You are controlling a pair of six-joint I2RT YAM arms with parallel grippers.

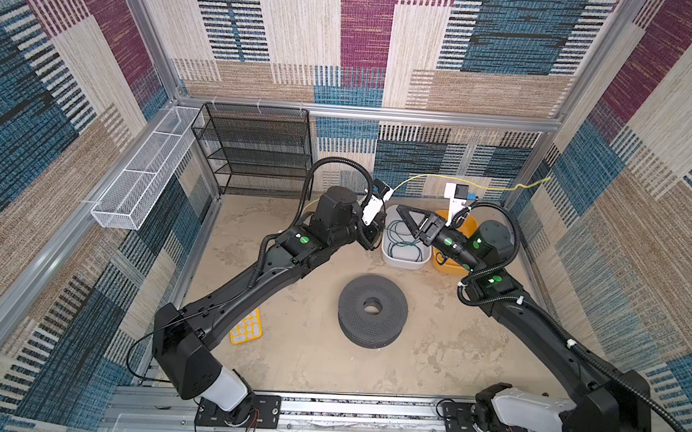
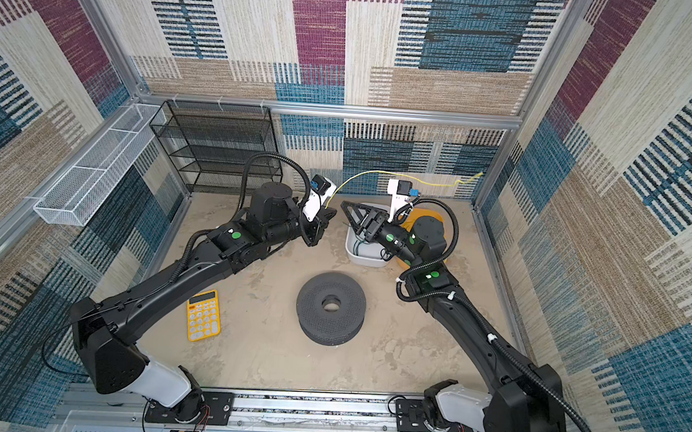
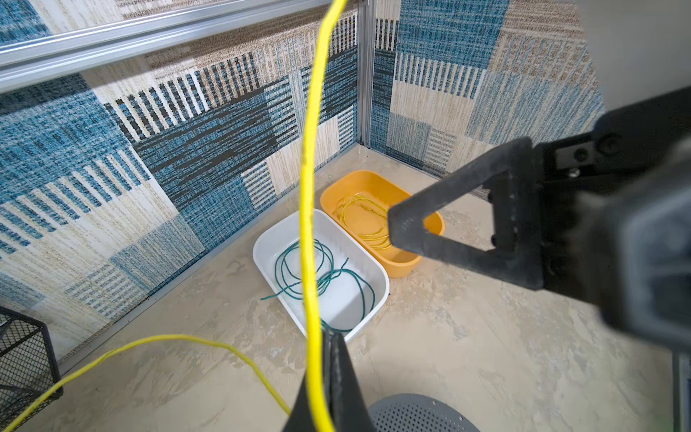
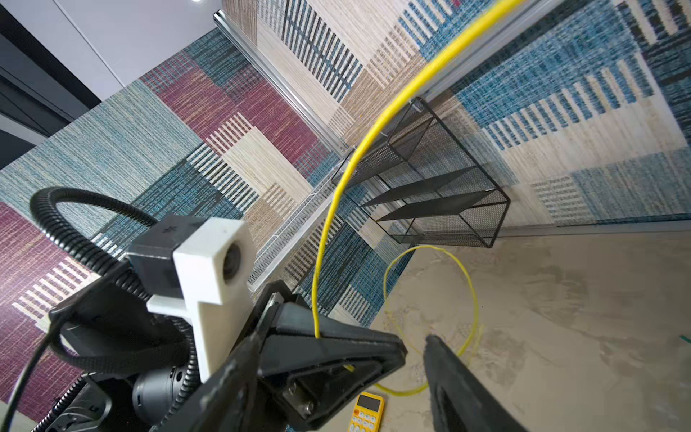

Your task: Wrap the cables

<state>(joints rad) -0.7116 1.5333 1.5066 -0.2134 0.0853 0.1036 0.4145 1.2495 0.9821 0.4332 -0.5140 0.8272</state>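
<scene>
Near the back wall (image 1: pixel 424 147), the left gripper (image 3: pixel 331 338) pinches the yellow cable (image 3: pixel 310 168) aloft, the right gripper (image 1: pixel 402 217) hangs spread, the green cable (image 3: pixel 336 275) lies loose in a bin (image 3: pixel 267 241): wrapping seems barely begun.

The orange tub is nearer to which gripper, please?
Right. The right gripper hangs over the white tub beside the orange tub; the left gripper is past the white one.
</scene>
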